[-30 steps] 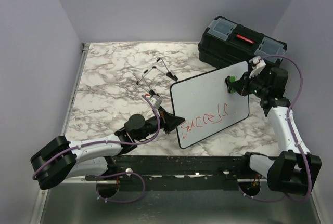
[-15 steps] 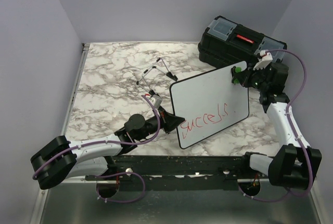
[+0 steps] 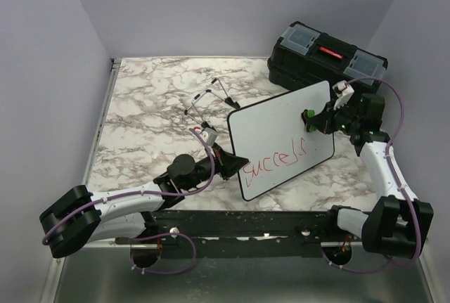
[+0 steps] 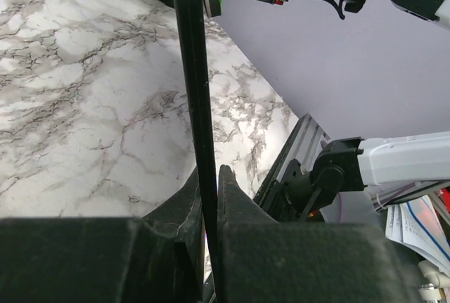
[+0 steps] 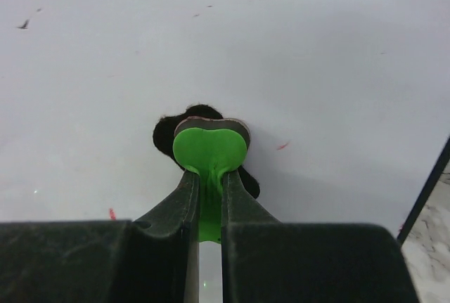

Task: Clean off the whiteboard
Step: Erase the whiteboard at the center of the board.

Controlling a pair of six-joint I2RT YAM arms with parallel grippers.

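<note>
The whiteboard (image 3: pixel 278 134) is held tilted above the table, with red handwriting (image 3: pixel 275 159) along its lower part. My left gripper (image 3: pixel 232 164) is shut on the board's lower left edge; in the left wrist view the black rim (image 4: pixel 195 99) runs up from between my fingers (image 4: pixel 232 194). My right gripper (image 3: pixel 313 119) is shut on a green eraser (image 5: pixel 209 152) with a black felt pad, pressed against the white surface (image 5: pixel 295 57) in the board's upper right. A few red specks (image 5: pixel 281 146) show near the eraser.
A black toolbox (image 3: pixel 325 60) with clear lid pockets and a red latch stands at the back right, just behind the board. A thin black wire easel stand (image 3: pixel 211 99) lies on the marble table (image 3: pixel 148 120) in the middle back. Grey walls enclose the table.
My right gripper moved the eraser up to the board's top right corner, then back down and left onto the board's face. The left gripper kept its hold; the board shifted slightly.
</note>
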